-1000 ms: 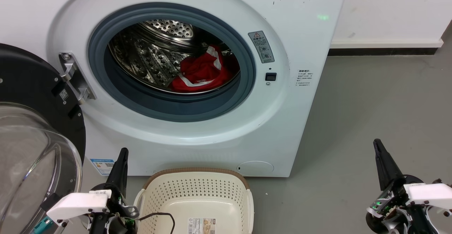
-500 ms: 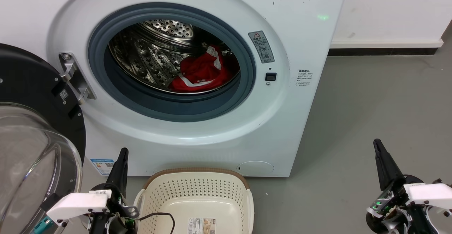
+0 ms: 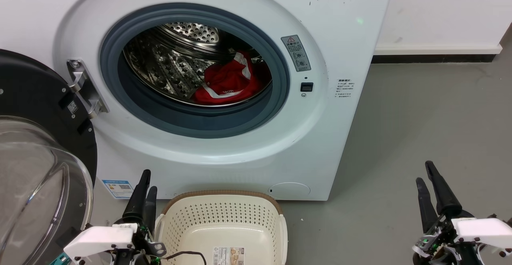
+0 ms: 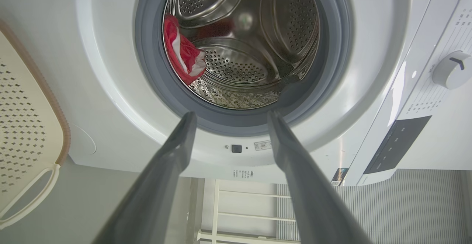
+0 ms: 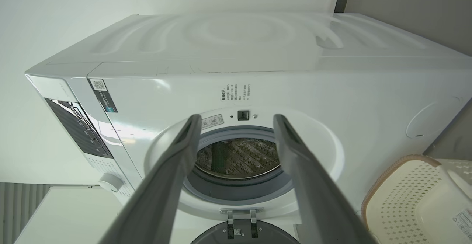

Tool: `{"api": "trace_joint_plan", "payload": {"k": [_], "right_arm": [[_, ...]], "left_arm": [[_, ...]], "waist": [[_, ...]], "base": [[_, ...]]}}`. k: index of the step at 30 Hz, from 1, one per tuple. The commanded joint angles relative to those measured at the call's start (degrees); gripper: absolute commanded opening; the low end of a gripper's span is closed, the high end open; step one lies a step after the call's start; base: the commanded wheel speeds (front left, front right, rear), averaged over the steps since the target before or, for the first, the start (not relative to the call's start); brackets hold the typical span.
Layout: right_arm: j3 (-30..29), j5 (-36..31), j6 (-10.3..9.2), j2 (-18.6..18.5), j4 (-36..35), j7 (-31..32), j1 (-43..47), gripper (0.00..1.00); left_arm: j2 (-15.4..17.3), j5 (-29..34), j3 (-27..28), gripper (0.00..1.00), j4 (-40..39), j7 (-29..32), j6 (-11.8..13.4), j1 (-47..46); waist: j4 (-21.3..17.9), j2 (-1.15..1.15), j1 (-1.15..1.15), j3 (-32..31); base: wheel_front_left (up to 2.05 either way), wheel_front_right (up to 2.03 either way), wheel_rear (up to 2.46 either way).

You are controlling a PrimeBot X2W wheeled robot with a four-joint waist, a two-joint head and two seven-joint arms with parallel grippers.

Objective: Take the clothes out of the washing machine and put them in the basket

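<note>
My left gripper (image 3: pixel 147 181) hangs released, its two dark fingers parted with nothing between them, at the near left just beside the basket (image 3: pixel 224 193). My right gripper (image 3: pixel 424 172) is also spread and empty, well apart at the near right above the grey floor (image 3: pixel 420 109). The clothes (image 3: pixel 226 83), a red bundle with white stripes, lie inside the washing machine (image 3: pixel 340 37), low and to the right in its steel drum (image 3: pixel 168 65). The door (image 3: pixel 32 89) stands swung open at the left. The basket sits on the floor in front of the machine with no clothes in it.

A grey warning sticker (image 3: pixel 295 53) with a red triangle sits right of the porthole, its print too small to read. A blue-and-white sticker (image 3: pixel 119 187) with a QR code is low on the machine's front. A paper label (image 3: pixel 228 255) with a barcode lies on the basket's bottom.

The left wrist view adds a white dial (image 4: pixel 453 70) and a dark control panel (image 4: pixel 396 144). The right wrist view takes in the machine's ribbed top (image 5: pixel 239 41) and another QR sticker (image 5: pixel 103 95).
</note>
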Motion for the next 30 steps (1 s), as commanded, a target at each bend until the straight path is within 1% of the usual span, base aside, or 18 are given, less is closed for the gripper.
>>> {"api": "trace_joint_plan", "payload": {"k": [1,4,8,16,20,25,30], "right_arm": [[0.2,-0.8,0.00,-0.1,-1.2,-0.5,-0.4,1.00],[0.1,-2.2,0.00,-0.1,-1.6,-1.3,-0.2,1.00],[0.2,-6.1,0.00,-0.1,-2.4,-2.4,0.2,1.00],[0.7,-19.8,0.00,-0.1,-5.0,-4.3,0.9,1.00],[1.1,-27.4,0.00,-0.1,-5.9,-5.2,1.5,1.00],[1.0,-35.6,0.00,-0.1,-7.0,-6.0,1.9,1.00],[1.2,-41.2,0.00,-0.1,-8.1,-6.4,2.2,1.00]], "left_arm": [[0.2,0.4,-0.5,1.00,-1.4,-0.5,0.0,-1.2],[0.3,1.8,-1.3,1.00,-1.9,-1.3,0.0,-1.2],[0.3,4.8,-1.9,1.00,-3.1,-2.4,0.0,-1.1],[0.3,12.6,-2.0,1.00,-4.9,-4.4,0.0,-0.7],[0.3,17.5,-2.2,1.00,-5.4,-5.3,0.0,-0.7],[0.2,25.9,-2.4,1.00,-6.0,-6.4,0.0,-0.7],[0.2,33.0,-3.2,1.00,-6.3,-7.4,0.0,-0.4]], "waist": [[0.0,0.00,0.00,0.0],[0.0,0.00,0.00,-0.1],[0.0,0.00,0.00,-0.1],[0.2,0.00,0.00,-0.2],[0.3,0.00,0.00,-0.2],[0.4,0.00,0.00,-0.1],[0.5,0.00,0.00,-0.1]], "base": [[0.00,0.00,0.00],[0.00,0.00,0.00],[0.00,0.00,0.00],[0.00,0.00,0.00],[0.00,0.00,0.00],[0.00,0.00,0.00],[0.00,0.00,0.00]]}}
